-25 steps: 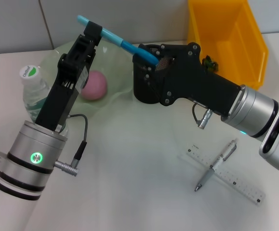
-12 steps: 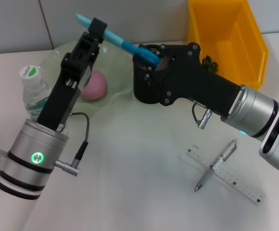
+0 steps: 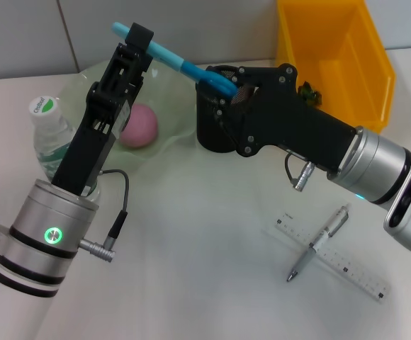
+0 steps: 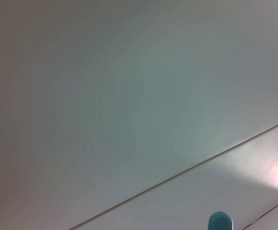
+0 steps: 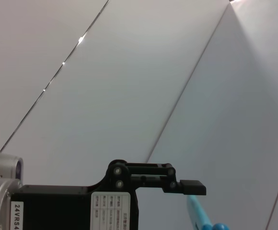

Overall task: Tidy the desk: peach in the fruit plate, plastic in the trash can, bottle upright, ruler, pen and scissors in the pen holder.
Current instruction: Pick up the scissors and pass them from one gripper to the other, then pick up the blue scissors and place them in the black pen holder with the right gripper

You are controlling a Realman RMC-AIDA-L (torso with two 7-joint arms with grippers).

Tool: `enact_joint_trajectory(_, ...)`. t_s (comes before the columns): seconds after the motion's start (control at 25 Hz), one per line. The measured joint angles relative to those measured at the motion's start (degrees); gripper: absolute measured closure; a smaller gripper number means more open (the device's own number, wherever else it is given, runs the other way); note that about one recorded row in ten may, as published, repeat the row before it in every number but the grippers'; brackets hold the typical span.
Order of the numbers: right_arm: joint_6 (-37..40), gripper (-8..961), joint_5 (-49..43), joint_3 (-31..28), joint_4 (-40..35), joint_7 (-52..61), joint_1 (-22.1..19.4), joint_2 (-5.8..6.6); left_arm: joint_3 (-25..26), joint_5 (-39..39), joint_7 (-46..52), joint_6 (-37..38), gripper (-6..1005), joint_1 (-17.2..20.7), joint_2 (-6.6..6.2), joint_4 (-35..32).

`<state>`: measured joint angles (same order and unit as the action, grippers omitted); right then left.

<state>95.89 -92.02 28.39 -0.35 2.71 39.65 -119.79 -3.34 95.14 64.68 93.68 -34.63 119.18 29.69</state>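
Barely shifted since a second ago, your left tool (image 3: pixel 139 44) is opening around the blue scissors (image 3: pixel 181 65) up in the air between both tools; release under way; right tool's state unclear.

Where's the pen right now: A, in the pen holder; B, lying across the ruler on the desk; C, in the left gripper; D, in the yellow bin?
B: the pen lies crosswise on the ruler, apart from both arms.

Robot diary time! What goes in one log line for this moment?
left gripper: opening around scissors | right gripper: at scissors' other end, grip unclear | pen, ruler: on desk
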Motion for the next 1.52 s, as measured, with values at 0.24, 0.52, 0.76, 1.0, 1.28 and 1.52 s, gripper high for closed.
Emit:
enact_joint_trajectory(0.24,2.92,864,0.02,-3.8,0.34,0.55,-1.5,0.09,0.16,1.44,-1.18,0.6,356,0.13,-0.01,-0.27)
enact_joint_trajectory(0.52,10.14,864,0.05,-12.87,-2.87,10.38,-5.56,0.6,4.5,12.79,-6.95,1.86,321,0.4,-0.01,-4.34)
enact_joint_trajectory(0.76,11.86,863,0.13,-18.48,-13.34,35.49,-8.58,0.83,7.9,26.72,-19.93,7.23,290,-0.06,-0.39,-10.23)
enact_joint_trajectory(1.0,9.98,862,-0.35,-16.83,-25.17,55.5,-9.01,1.0,7.88,30.26,-21.67,8.24,260,0.01,-0.63,-18.5)
enact_joint_trajectory(1.28,0.71,862,-1.86,-2.77,-43.58,83.88,-8.97,4.21,6.73,37.07,-13.6,9.98,181,-2.91,-0.9,-36.14)
enact_joint_trajectory(1.52,-1.61,861,-11.91,2.84,-52.35,106.36,-4.28,9.1,0.25,38.06,-11.53,10.48,181,-3.55,-0.84,-45.75)
